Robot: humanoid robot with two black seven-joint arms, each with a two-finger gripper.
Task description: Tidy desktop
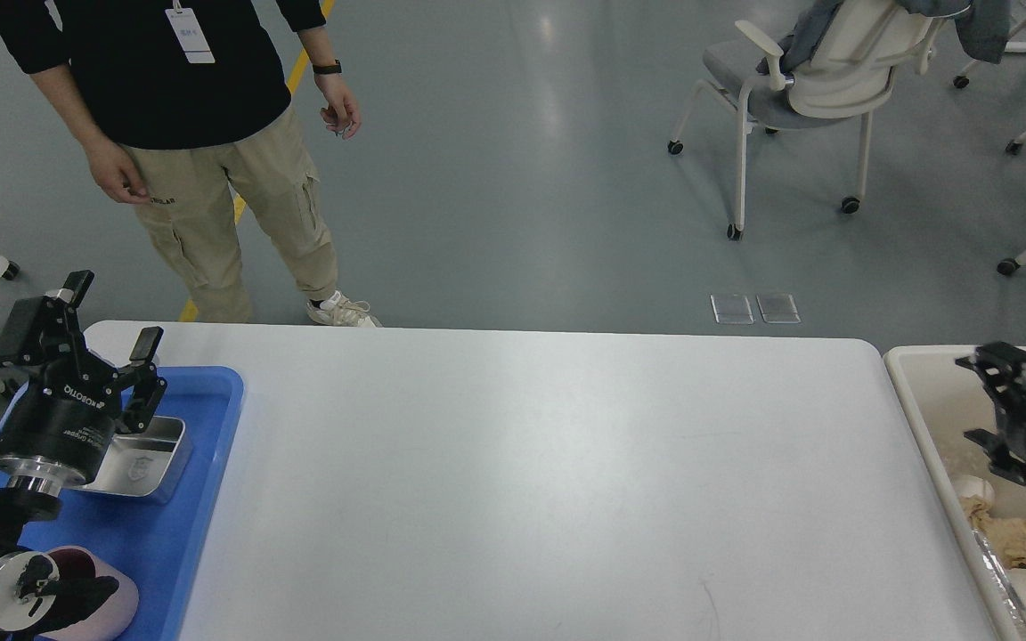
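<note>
White lettering reading ROBOTIQ ran along the black body of the left gripper (pixel 112 325), at about 9 o'clock; other marks were illegible.

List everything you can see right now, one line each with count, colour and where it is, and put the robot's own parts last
desktop: one, white, centre.
tray: one, blue, on the desktop's left end.
metal container: one, silver, in the tray.
pink object: one, near end of the tray, partly hidden.
bin: one, cream, right of the desktop, holding crumpled brown paper.
person: one, black top, beige trousers, standing beyond the desktop's left end.
chair: one in full view, white and grey, far right.
left gripper: black, open, above the tray.
right gripper: black, over the bin, state unclear.
</note>
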